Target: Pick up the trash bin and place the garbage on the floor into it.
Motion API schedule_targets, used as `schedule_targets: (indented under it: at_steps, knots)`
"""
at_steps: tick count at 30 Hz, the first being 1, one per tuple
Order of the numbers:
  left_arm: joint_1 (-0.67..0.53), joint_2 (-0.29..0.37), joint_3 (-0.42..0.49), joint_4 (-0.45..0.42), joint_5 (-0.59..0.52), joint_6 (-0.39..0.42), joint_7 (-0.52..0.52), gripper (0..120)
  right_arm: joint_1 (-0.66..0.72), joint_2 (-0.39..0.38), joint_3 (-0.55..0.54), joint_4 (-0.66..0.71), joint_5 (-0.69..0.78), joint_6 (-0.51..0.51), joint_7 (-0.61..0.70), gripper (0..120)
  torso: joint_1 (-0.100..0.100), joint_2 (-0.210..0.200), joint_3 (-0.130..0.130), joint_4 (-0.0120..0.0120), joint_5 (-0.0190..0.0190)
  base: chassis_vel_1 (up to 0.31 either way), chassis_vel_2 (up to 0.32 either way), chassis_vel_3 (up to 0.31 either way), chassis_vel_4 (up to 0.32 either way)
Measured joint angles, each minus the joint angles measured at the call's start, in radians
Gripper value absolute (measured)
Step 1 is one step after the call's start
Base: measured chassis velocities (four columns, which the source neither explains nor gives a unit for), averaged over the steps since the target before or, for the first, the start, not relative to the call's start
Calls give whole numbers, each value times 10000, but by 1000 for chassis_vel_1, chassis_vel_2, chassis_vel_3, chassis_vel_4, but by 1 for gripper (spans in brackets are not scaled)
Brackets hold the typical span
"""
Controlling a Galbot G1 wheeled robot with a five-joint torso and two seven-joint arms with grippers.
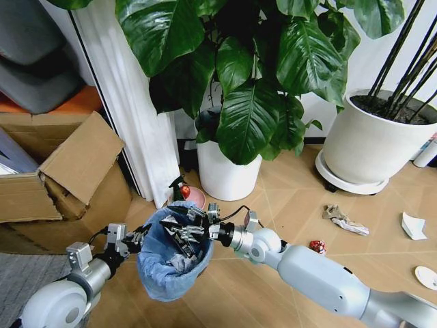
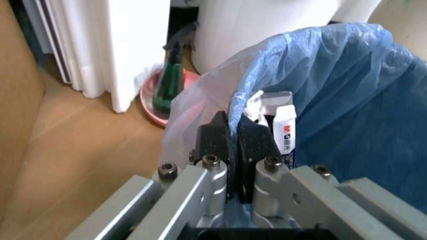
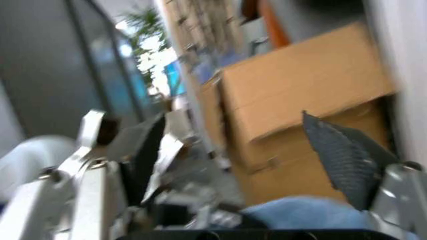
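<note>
- Nearest, at about seven o'clock in the head view, the left gripper [image 1: 138, 237] is pinched tight on the rim of the trash bin [image 1: 171, 270], a small round bin lined with crinkled light-blue plastic, held up off the floor.
- In the left wrist view its black fingers [image 2: 217, 140] clamp the bag's folded edge; a white packet [image 2: 283, 135] lies inside.
- At the bin's mouth, near the centre, the right gripper [image 1: 186, 232] hovers with its jaws spread wide and nothing between them.
- The bin looks light; its liner is soft and slippery, so I judge the stiff rim the safest hold.
- At about four o'clock, crumpled white paper garbage [image 1: 345, 220], a small red wrapper [image 1: 317, 247], a folded white scrap [image 1: 413, 225] and a white disc [image 1: 427, 277] lie well apart.
- The floor [image 1: 287, 198] is light brown herringbone wood-look tile, flat and smooth.
- Farther off stand a torn cardboard box [image 1: 65, 174] at nine o'clock and two large white plant pots [image 1: 229, 174] with broad green leaves at twelve to two o'clock.
</note>
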Motion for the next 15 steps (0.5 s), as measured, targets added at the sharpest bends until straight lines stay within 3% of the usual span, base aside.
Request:
schedule_targets:
  at_steps: [3, 4, 5, 7, 15]
  knots:
    - [29, -34, -78, -14, -4, 3, -8, 0, -218, -79, 696, 86, -195, -143, 491, 86, 0, 0, 0, 3, 0, 0, 0, 0, 0]
    - [99, -92, -191, -66, -4, 4, -8, 0, -874, -404, 1907, 230, -516, -234, 1602, 95, 0, 0, 0, 3, 1, 0, 0, 0, 0]
    - [99, -92, -191, -66, -4, 4, -8, 0, -874, -404, 1907, 230, -516, -234, 1602, 95, 0, 0, 0, 3, 1, 0, 0, 0, 0]
    - [135, -146, -281, -113, -3, 4, -2, 0, -1814, -791, 2952, 441, -647, -295, 2031, 100, 0, 0, 0, -4, 2, 0, 0, 0, 0]
    - [116, -237, -307, -198, -10, 3, 14, 0, -3680, -1301, 4818, 1124, -753, -322, 1978, 100, -1, 2, -1, -1, 2, 0, 0, 0, 0]
